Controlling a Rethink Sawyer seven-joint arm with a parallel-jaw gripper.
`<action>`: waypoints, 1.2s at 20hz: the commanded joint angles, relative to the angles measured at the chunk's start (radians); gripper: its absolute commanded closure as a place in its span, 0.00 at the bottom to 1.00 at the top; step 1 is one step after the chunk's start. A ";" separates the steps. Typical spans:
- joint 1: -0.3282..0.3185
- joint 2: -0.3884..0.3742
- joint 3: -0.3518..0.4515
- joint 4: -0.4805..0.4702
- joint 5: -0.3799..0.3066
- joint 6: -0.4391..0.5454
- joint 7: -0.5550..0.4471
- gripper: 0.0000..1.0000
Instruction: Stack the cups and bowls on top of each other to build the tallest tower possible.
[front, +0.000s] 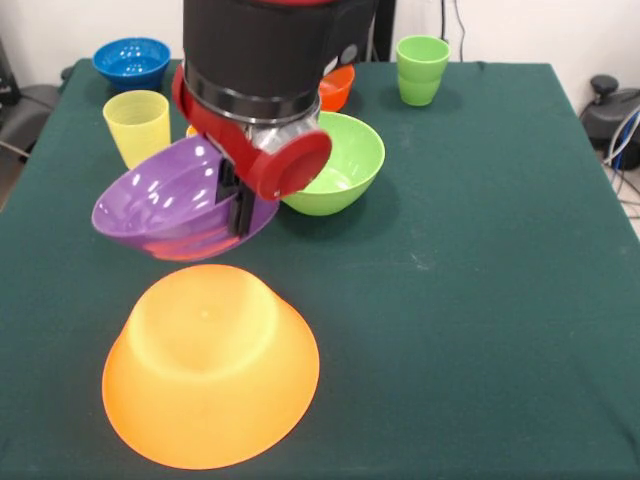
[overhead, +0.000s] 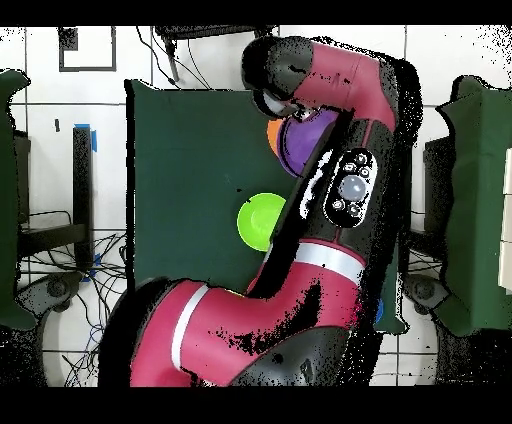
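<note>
Front view, left to right. Blue bowl (front: 132, 60), small and glossy, sits at the far left corner of the green cloth-covered table (front: 480, 250). Yellow cup (front: 138, 126), smooth tapered tumbler, stands upright in front of it.

Purple bowl (front: 170, 200): wide, glossy, tilted with its opening up and toward the left, lifted off the table. The gripper (front: 238, 205) holds it by the right-hand rim; dark fingers clamp the wall just below the red and black wrist. The bowl hangs just above and behind the large orange bowl (front: 210, 365), not touching it. That orange bowl is translucent, very wide, and lies upside down near the front edge, flat base up.

Lime green bowl (front: 340, 165), medium, round, upright and open, rests just right of the gripper, partly hidden behind the wrist. Small orange-red bowl (front: 338, 88) shows behind it, mostly covered by the arm. Two lime green cups (front: 421, 68), nested one in the other, stand upright at the far right of the table.

Overhead view: arm (overhead: 330, 200) covers most of the table; purple bowl (overhead: 305, 140) and lime green bowl (overhead: 258, 220) show beside it.
</note>
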 joint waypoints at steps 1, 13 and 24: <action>-0.009 0.068 0.121 -0.089 -0.067 0.087 -0.230 1.00; -0.016 0.169 0.065 -0.311 -0.030 0.233 -0.210 1.00; -0.048 0.280 -0.013 -0.490 -0.001 0.280 -0.232 1.00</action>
